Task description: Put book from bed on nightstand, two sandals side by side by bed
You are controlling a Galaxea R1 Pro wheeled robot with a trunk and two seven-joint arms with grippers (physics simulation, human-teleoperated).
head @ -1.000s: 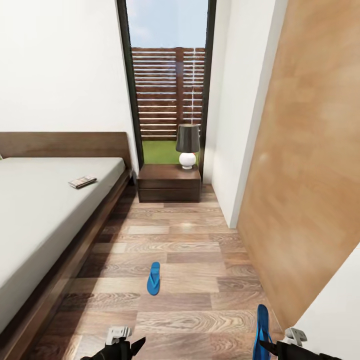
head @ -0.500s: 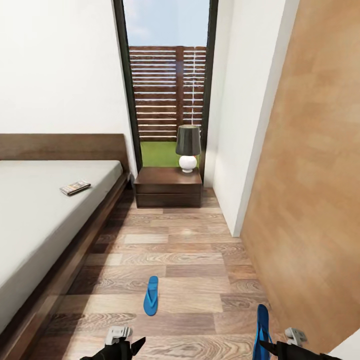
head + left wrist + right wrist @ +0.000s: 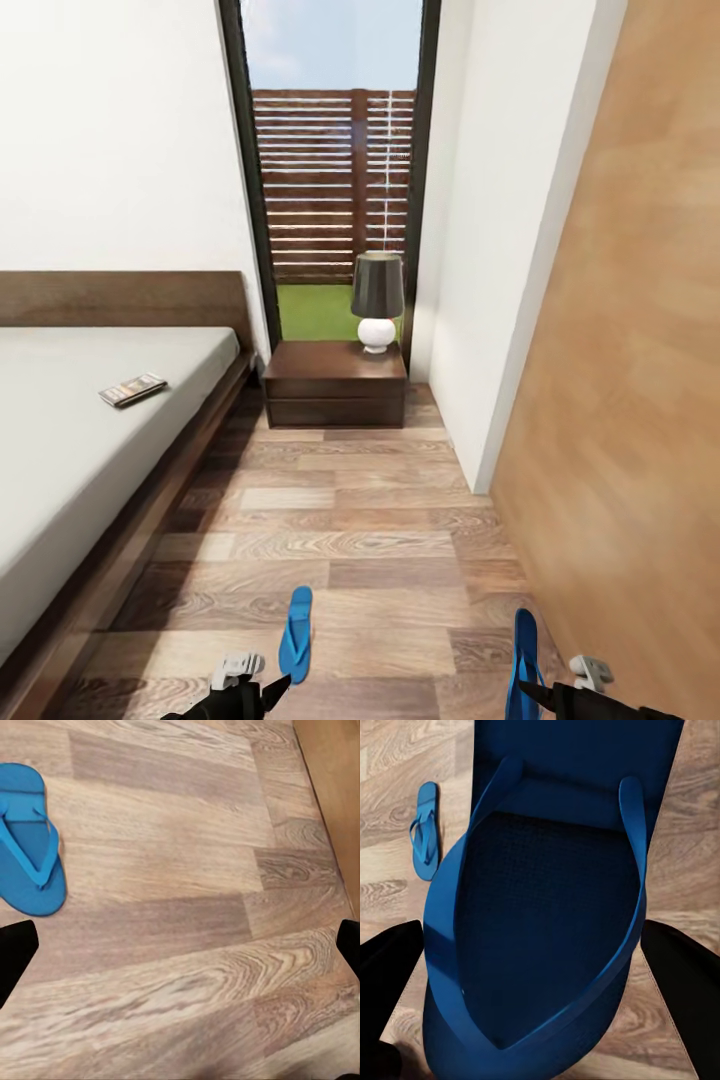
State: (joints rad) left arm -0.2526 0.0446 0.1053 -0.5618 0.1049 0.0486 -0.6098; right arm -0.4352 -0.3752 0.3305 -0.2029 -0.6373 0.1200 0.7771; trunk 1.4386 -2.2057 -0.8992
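— Closer now? The view has rolled forward: bed and nightstand sit nearer, and the floor sandal has slid down toward the left gripper.

— Yes. The right gripper clamps the held sandal, which hangs between its 2 fingers. The left gripper's jaws stand wide apart over bare planks, with the floor sandal just beside them.

— And the book?

— Flat on the mattress of the bed, near the headboard. The nightstand carries 1 lamp below the window.
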